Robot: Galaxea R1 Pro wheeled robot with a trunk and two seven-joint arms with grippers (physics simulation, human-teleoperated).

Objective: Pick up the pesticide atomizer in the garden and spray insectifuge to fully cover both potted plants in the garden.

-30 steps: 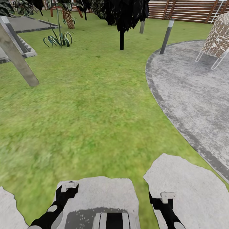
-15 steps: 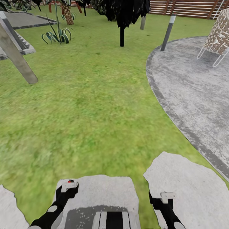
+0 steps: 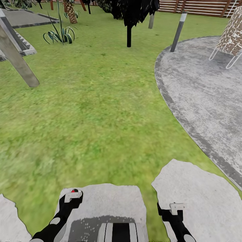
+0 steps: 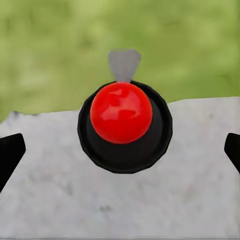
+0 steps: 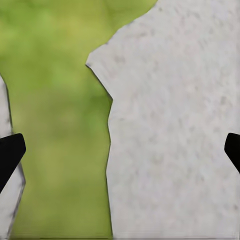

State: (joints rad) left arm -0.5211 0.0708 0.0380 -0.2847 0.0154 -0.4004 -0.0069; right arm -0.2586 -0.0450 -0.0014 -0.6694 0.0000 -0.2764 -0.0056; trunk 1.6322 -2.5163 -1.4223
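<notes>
The left gripper [image 4: 120,150] is seen with its dark fingertips [image 4: 10,152] spread wide at the frame edges; between them sits a black-collared object with a red dome [image 4: 121,112] and a grey tab, possibly the atomizer's top, though whether it is gripped cannot be told. The right gripper [image 5: 120,150] is likewise spread apart, with nothing between its tips, above a pale stepping stone [image 5: 175,125] and lawn [image 3: 94,111]. No writing can be read. Farther off, a grey paved circle [image 3: 208,90], bollards [image 3: 178,30], a dark tree [image 3: 129,20] and the slatted fence [image 3: 201,6] are seen.
</notes>
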